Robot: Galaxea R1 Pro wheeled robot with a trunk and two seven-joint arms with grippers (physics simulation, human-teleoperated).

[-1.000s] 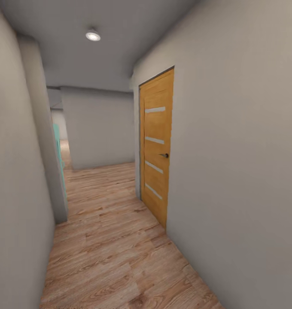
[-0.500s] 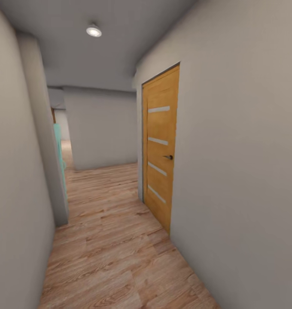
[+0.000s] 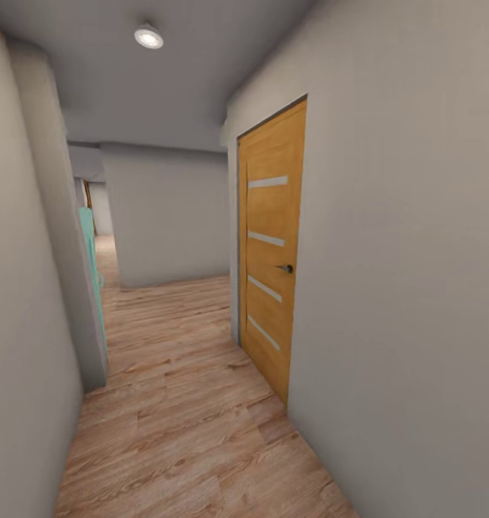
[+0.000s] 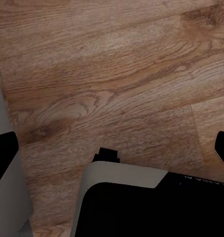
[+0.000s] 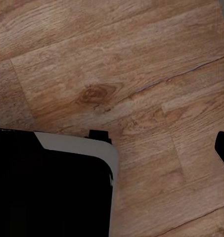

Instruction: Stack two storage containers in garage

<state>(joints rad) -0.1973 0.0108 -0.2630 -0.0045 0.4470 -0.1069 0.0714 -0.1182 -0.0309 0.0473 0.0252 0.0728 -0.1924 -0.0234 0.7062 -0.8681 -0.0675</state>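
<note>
in the head view there is a narrow corridor with a light brown wood plank floor [image 3: 180,403] running away from the camera. on the right stands a plain grey-white wall [image 3: 403,288], and in it sits a closed orange-brown wooden door [image 3: 271,244] with four pale horizontal strips and a small dark lever handle [image 3: 286,268]. on the left is another grey-white wall [image 3: 21,324], and behind its corner a thin turquoise vertical edge [image 3: 90,252] shows, i cannot tell of what. at the far end a grey-white wall block [image 3: 165,216] closes the corridor, with the floor going around it on the left side. a round white ceiling lamp [image 3: 149,37] shines above. the two orange-red storage containers are not to be seen in these pictures, so i cannot say where they are. in the left wrist view the camera looks down on the same wood planks [image 4: 112,84], with a grey and black body part of the robot [image 4: 141,197] below the camera. the two black fingertips [image 4: 4,158] of the left gripper [image 4: 114,153] stand at opposite edges of the picture, wide apart, with only floor between them and nothing held. in the right wrist view wood planks [image 5: 131,74] are seen again, beside a black robot panel with a pale grey rim [image 5: 52,187]. of the right gripper one black fingertip [image 5: 223,148] is visible at the edge, so i cannot tell how far it is spread; nothing is seen in its grasp.
</note>
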